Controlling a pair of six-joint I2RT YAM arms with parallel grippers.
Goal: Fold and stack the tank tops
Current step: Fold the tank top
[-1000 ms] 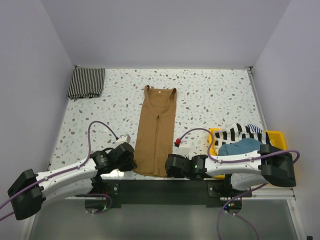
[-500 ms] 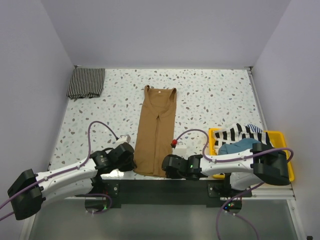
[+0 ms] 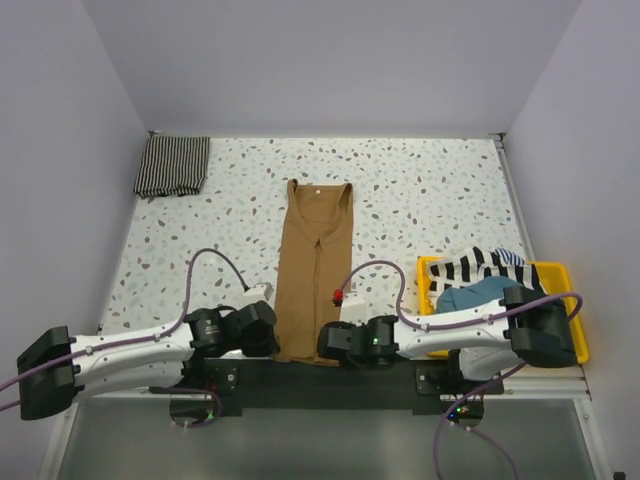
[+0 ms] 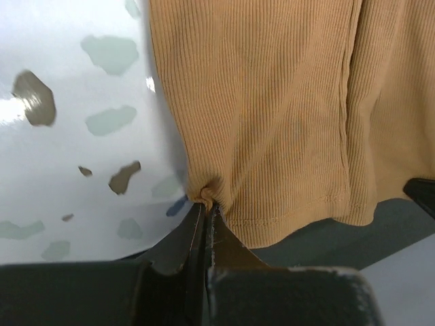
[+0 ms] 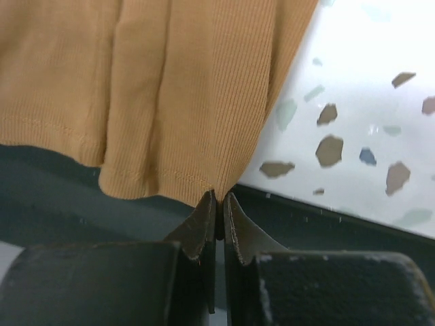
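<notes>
A tan-brown tank top (image 3: 312, 265) lies lengthwise in the middle of the table, folded into a narrow strip, with its hem hanging over the near edge. My left gripper (image 3: 277, 344) is shut on the hem's left corner, and the cloth bunches at its tips (image 4: 206, 202). My right gripper (image 3: 326, 348) is shut on the hem's right corner (image 5: 219, 195). In both wrist views the ribbed tan cloth (image 4: 272, 109) (image 5: 170, 88) spreads away from the tips. A folded thin-striped tank top (image 3: 172, 166) rests at the back left corner.
A yellow bin (image 3: 563, 272) at the near right holds a broad-striped top (image 3: 482, 264) and a teal one (image 3: 478, 296). Grey walls close in the speckled table (image 3: 430, 200) at the left, back and right. A dark rail (image 3: 300, 385) runs along the near edge.
My right gripper has closed on the hem's right corner. Both grippers have shifted toward the near edge, and the tan top has slid a little that way.
</notes>
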